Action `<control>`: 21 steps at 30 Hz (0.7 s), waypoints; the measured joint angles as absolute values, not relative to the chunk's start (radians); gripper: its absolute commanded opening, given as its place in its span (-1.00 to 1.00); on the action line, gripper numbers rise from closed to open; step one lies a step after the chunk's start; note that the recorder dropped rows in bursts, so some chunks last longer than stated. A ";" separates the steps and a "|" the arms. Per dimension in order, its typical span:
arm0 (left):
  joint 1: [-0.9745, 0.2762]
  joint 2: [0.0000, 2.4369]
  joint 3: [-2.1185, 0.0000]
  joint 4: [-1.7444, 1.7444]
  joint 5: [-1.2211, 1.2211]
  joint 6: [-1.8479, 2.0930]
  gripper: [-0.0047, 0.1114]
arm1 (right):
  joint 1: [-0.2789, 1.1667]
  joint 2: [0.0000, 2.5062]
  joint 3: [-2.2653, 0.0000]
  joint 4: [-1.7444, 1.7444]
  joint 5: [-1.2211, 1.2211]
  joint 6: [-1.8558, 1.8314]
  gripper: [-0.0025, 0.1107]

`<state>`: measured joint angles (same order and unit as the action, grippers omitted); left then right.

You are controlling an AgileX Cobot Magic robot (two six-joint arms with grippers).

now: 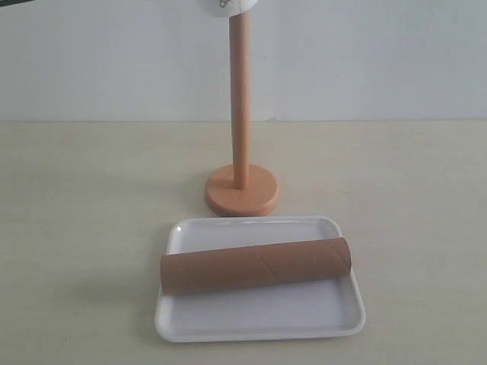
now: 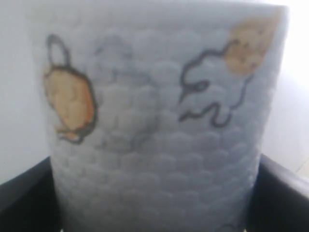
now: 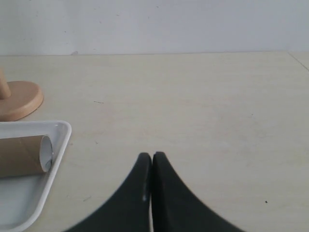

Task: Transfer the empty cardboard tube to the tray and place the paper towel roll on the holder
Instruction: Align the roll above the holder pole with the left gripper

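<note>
A long brown cardboard tube (image 1: 255, 266) with a spiral seam lies on its side across a flat white plastic tray (image 1: 259, 328). It spans the tray from the left rim to the right rim on a slight slant, with its right end angled toward the far rim. The tray sits near the front edge of a pale wooden table (image 1: 76, 228), about midway along it.

Just beyond the tray's far rim stands a light orange-brown wooden holder (image 1: 240, 194), its round disc base flat on the table and its thin rod upright. At the rod's top, a thick white embossed paper towel roll (image 2: 159, 135) with yellow cartoon prints is held aloft. Only its lower edge shows in the exterior view, and whether the rod has entered its core cannot be told.

The left gripper (image 2: 154, 203) pinches the roll, its black fingers (image 2: 24, 203) set wide against opposite sides. The right gripper (image 3: 152, 157) hangs over the table beside the tray's right rim, its black fingers pressed together on nothing.
</note>
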<state>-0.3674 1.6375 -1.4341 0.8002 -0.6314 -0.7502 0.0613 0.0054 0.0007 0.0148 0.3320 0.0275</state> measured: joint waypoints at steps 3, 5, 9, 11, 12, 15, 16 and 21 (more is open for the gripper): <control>-0.367 1.640 -1.444 0.796 -0.600 -0.748 -0.85 | 0.061 0.005 0.001 0.015 0.332 0.028 -0.96; -0.367 1.660 -1.447 0.806 -0.593 -0.762 -0.85 | 0.061 0.005 0.001 0.015 0.332 0.028 -0.96; -0.374 1.726 -1.447 0.826 -0.601 -0.774 -0.85 | 0.061 0.005 0.001 0.015 0.332 0.028 -0.96; -0.374 1.745 -1.447 0.881 -0.601 -0.783 -0.85 | 0.061 0.005 0.001 0.015 0.332 0.028 -0.96; -0.376 1.752 -1.447 0.902 -0.603 -0.793 -0.85 | 0.061 0.005 0.001 0.015 0.332 0.028 -0.96; -0.378 1.758 -1.447 0.925 -0.607 -0.810 -0.85 | 0.061 0.005 0.001 0.015 0.332 0.028 -0.96; -0.378 1.760 -1.447 0.930 -0.607 -0.818 -0.85 | 0.061 0.005 0.001 0.015 0.332 0.028 -0.96; -0.378 1.760 -1.447 0.954 -0.607 -0.863 -0.85 | 0.061 0.005 0.001 0.015 0.332 0.028 -0.96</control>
